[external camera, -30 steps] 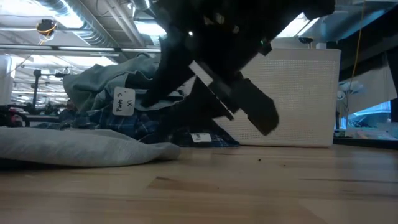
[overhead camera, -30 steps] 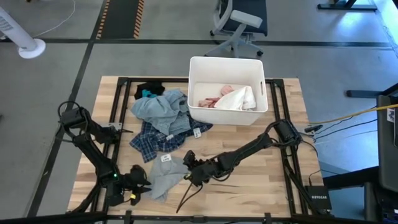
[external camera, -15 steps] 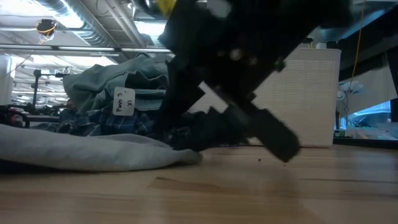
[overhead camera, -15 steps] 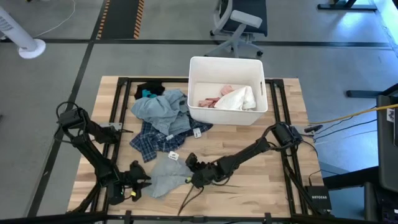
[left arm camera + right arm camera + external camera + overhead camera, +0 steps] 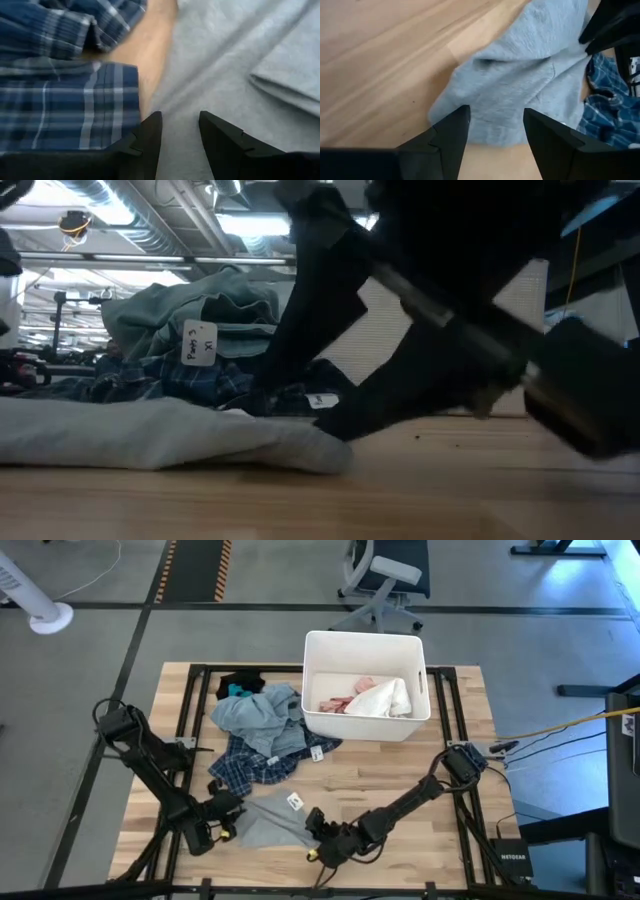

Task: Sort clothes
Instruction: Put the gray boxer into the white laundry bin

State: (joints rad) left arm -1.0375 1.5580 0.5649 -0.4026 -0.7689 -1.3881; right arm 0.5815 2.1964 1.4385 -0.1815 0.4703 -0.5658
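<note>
2 open end effectors, left (image 5: pixel 226 827) and right (image 5: pixel 313 848), flank a soft, rumpled grey garment (image 5: pixel 268 822).

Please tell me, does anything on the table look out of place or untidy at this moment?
Nothing looks damaged or spilled. The untidy part is the unsorted heap of blue-grey and plaid garments beside the white bin. One grey garment lies apart at the table's front, between the left tool and the right tool.

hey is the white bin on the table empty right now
No, the white bin holds a pink garment and a white garment lying together inside it.
</note>
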